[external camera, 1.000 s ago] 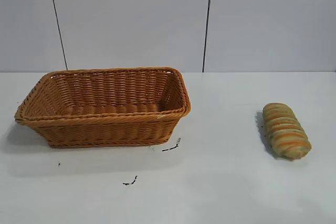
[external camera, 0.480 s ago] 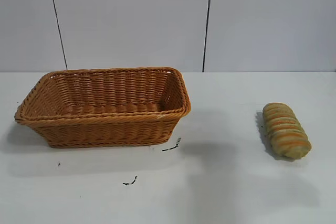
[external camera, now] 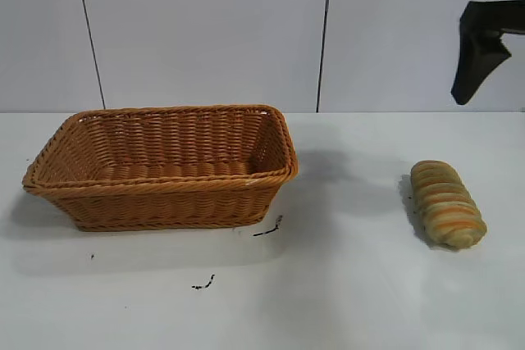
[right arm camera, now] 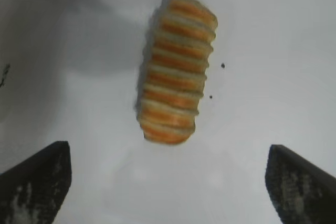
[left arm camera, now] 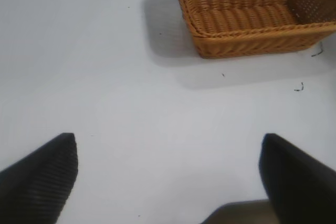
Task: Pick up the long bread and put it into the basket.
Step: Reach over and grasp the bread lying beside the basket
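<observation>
The long bread (external camera: 447, 204), tan with orange stripes, lies on the white table at the right. The empty wicker basket (external camera: 164, 184) stands at the left. A dark finger (external camera: 477, 51) of my right arm shows at the upper right, high above and a little behind the bread. In the right wrist view my right gripper (right arm camera: 168, 182) is open and empty, and the bread (right arm camera: 176, 72) lies ahead of its fingers, apart from them. My left gripper (left arm camera: 168, 179) is open and empty above bare table, with the basket (left arm camera: 252, 29) farther off. The left arm is out of the exterior view.
Small black marks (external camera: 268, 229) lie on the table in front of the basket's right corner, and another (external camera: 203, 284) lies nearer the front. A white panelled wall closes the back. Bare table separates basket and bread.
My right arm's finger has come into the exterior view at the upper right. Its shadow has shifted across the table between basket and bread. Bread and basket have not moved.
</observation>
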Controlling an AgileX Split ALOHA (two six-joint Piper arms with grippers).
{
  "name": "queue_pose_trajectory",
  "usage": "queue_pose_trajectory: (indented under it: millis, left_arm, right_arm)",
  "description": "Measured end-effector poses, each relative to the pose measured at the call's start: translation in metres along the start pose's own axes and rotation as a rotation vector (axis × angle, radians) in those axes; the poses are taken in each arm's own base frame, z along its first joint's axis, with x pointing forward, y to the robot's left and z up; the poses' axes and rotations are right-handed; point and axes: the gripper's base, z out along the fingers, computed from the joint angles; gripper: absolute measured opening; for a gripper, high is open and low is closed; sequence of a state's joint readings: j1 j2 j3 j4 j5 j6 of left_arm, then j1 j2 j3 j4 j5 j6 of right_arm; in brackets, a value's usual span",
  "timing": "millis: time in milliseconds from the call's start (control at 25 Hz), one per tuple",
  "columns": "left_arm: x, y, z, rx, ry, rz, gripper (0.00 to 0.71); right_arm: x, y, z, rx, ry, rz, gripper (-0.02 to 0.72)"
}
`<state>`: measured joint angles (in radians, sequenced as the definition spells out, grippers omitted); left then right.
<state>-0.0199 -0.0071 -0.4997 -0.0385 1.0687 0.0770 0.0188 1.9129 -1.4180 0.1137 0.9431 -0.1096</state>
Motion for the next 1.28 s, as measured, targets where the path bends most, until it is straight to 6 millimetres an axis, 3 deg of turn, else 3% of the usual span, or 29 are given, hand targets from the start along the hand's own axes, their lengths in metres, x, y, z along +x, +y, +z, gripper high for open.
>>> queue_pose_trajectory:
  millis: [360, 880, 1280]
  left_arm:
    - [0.000, 0.000, 0.000, 0.000, 0.000, 0.000, 0.692]
    - [0.000, 0.000, 0.000, 0.000, 0.000, 0.000, 0.692]
    - [0.000, 0.000, 0.000, 0.000, 0.000, 0.000, 0.692]
  right_arm:
    - [-0.003, -0.005, 0.045, 0.002, 0.047, 0.004, 0.689]
    - [-0.006, -0.009, 0.090, 0.001, 0.057, -0.003, 0.689]
    - [-0.009, 0.015, 0.096, -0.011, 0.031, -0.035, 0.689]
